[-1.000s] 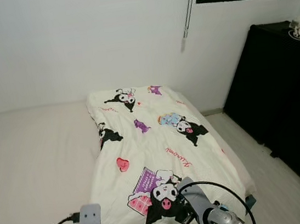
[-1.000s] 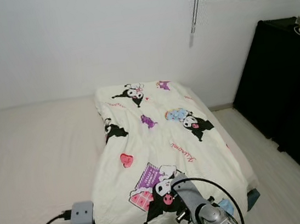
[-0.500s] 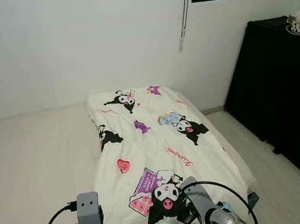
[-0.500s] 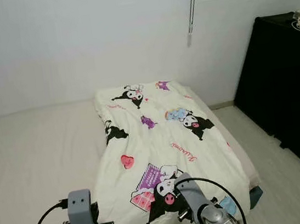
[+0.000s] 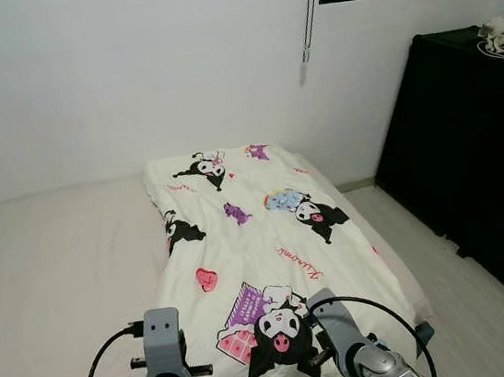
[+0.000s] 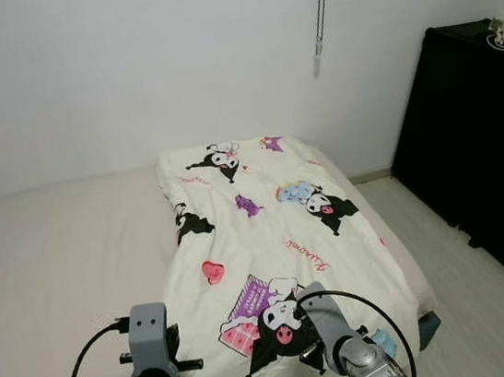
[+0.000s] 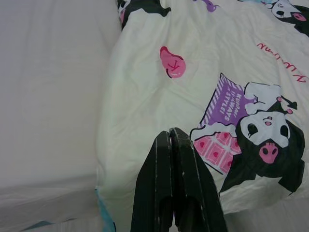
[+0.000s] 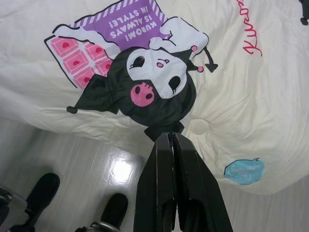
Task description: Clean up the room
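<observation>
A cream quilt (image 5: 260, 252) printed with black-and-pink cartoon figures lies spread over the right half of a low white mattress (image 5: 52, 289). Its near edge hangs over the mattress end toward the floor. My left gripper (image 7: 170, 134) hovers above the quilt's near left corner, its black fingers pressed together with nothing between them. My right gripper (image 8: 168, 137) hangs over the quilt's near edge by the large cartoon print (image 8: 149, 89), also shut and empty. Both silver wrists (image 5: 163, 349) (image 5: 347, 343) show at the bottom of the head views.
A tall black cabinet (image 5: 482, 167) stands against the right wall, with a white bundle (image 5: 503, 33) on top. A blind cord (image 5: 306, 23) hangs down the white wall. Pale wood floor (image 5: 453, 301) runs between bed and cabinet. My own black feet (image 8: 46, 191) stand on the floor.
Both wrists have risen a little further into the head views. The camera has tilted slightly; the quilt has not moved.
</observation>
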Controlling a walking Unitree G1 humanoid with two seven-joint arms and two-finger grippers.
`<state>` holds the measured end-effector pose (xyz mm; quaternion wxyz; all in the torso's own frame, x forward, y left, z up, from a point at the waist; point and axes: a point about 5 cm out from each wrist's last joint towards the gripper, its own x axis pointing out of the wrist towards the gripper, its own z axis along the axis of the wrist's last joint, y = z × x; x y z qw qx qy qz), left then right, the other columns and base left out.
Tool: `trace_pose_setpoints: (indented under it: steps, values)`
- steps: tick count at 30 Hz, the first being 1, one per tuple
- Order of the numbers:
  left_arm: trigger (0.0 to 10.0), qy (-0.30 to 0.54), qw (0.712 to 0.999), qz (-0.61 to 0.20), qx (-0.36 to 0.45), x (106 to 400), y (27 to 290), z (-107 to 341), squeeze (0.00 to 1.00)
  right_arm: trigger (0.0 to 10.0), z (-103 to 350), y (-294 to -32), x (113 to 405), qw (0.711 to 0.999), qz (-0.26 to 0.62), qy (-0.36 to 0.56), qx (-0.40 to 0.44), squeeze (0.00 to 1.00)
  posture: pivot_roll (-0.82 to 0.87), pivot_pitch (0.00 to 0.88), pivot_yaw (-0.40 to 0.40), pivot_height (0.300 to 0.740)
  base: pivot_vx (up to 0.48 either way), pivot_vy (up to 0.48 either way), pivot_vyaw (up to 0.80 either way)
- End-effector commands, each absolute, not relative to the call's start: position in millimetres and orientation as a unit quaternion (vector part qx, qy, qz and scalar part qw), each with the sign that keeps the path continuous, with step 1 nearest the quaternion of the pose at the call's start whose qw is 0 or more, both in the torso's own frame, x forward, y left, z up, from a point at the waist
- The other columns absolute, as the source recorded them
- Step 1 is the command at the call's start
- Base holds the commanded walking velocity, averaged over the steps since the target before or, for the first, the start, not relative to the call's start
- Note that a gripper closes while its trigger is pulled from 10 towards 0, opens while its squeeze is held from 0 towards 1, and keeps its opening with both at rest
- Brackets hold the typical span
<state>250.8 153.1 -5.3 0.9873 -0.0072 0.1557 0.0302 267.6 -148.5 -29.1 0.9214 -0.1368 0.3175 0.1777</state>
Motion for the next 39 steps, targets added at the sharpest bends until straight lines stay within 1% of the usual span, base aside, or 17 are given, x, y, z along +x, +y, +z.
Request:
trace_pose_setpoints:
  steps: [1, 17, 27, 39]
  values:
    - [10.0, 0.172, 0.985, 0.027, 0.004, 248.2, 153.4, -10.2, 0.0, 10.0, -29.0, -151.5, 268.2, 0.922, 0.17, 0.32, -0.133, 0.0, -0.08, 0.0, -0.062, 0.74, 0.0, 0.0, 0.0]
    - [10.0, 0.167, 0.985, 0.049, 0.007, 244.2, 164.0, -11.6, 0.0, 10.0, -29.7, -149.8, 267.5, 0.924, 0.169, 0.322, -0.121, 0.0, -0.08, 0.0, -0.049, 0.74, 0.0, 0.0, 0.0]
    - [10.0, 0.178, 0.983, 0.047, 0.017, 237.6, 168.3, -15.7, 0.0, 10.0, -29.7, -144.9, 266.5, 0.927, 0.175, 0.318, -0.097, 0.0, -0.07, 0.0, -0.045, 0.74, 0.0, 0.0, 0.0]
    - [10.0, 0.168, 0.985, 0.042, 0.019, 235.7, 169.0, -14.5, 0.0, 10.0, -26.8, -144.5, 270.4, 0.932, 0.161, 0.316, -0.074, 0.0, -0.07, 0.0, -0.037, 0.74, 0.0, 0.0, 0.0]
